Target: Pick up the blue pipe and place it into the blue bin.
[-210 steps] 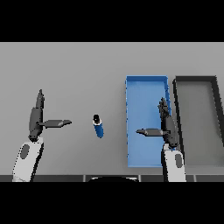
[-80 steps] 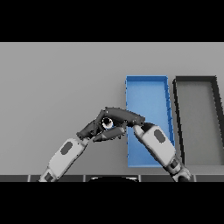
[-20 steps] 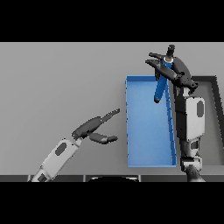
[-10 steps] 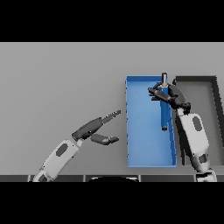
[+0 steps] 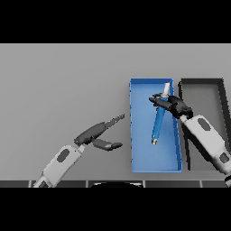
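Blue pipe point(image 5: 159, 120) is held by the right hand over the blue bin point(image 5: 140, 159), running lengthwise with its pale end toward the far wall and its dark-tipped end toward the near half. The right hand point(image 5: 173, 105) sits over the pipe's upper part, reaching in from the bin's right wall. Its fingers point(image 5: 158, 98) extend leftward across the pipe. Thumb and fingers are around the pipe, holding it. The right arm runs back from this hand toward the lower right, crossing the wall between the bin and the dark tray point(image 5: 202, 86) just beside it.

The left hand point(image 5: 97, 135) hovers over the grey table point(image 5: 58, 85), left of the bin and apart from it. Its fingers point straight toward the bin, thumb spread below, holding nothing.
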You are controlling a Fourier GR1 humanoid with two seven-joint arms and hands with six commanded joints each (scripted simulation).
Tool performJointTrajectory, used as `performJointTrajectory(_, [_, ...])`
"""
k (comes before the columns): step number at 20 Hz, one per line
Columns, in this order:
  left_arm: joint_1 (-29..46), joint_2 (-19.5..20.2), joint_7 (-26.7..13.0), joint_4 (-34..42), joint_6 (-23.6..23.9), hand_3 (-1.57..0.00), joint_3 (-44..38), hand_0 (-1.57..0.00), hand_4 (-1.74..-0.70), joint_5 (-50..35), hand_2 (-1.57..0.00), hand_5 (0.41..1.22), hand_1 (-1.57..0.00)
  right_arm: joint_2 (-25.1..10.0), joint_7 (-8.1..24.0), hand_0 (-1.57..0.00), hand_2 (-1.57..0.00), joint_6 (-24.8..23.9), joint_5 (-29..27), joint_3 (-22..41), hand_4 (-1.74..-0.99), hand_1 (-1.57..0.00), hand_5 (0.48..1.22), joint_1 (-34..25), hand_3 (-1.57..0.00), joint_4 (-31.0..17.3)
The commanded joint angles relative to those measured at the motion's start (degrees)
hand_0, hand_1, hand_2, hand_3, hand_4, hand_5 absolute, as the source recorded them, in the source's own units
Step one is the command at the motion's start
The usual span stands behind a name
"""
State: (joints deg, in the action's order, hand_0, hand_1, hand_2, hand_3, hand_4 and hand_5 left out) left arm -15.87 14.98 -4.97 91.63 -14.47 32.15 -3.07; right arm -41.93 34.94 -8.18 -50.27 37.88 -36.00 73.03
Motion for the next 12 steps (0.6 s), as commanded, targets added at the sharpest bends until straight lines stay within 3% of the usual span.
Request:
performJointTrajectory(1, [0.18,0.13,-0.10,0.56,0.14,0.00,0.04,0.00,-0.83,0.01,0.00,0.477,0.00,-0.13,0.01,-0.25,-0.22,0.29,1.38,1.34,-1.204,-0.23,1.002,-0.60,-0.13,0.11])
performJointTrajectory(7, [0.04,-0.14,-0.92,0.40,0.33,0.00,0.18,0.00,-0.83,0.10,0.00,0.471,0.00,-2.11,-0.16,-0.08,-0.06,0.40,3.09,3.89,-1.196,-0.06,0.838,-0.55,-0.03,1.98])
performJointTrajectory(12, [0.18,0.41,-0.20,0.57,0.26,0.00,-0.01,0.00,-0.83,0.27,0.00,0.470,0.00,-1.28,-0.96,-0.03,-0.02,-0.02,3.24,4.16,-1.176,-0.02,0.783,-1.09,-0.01,0.77])
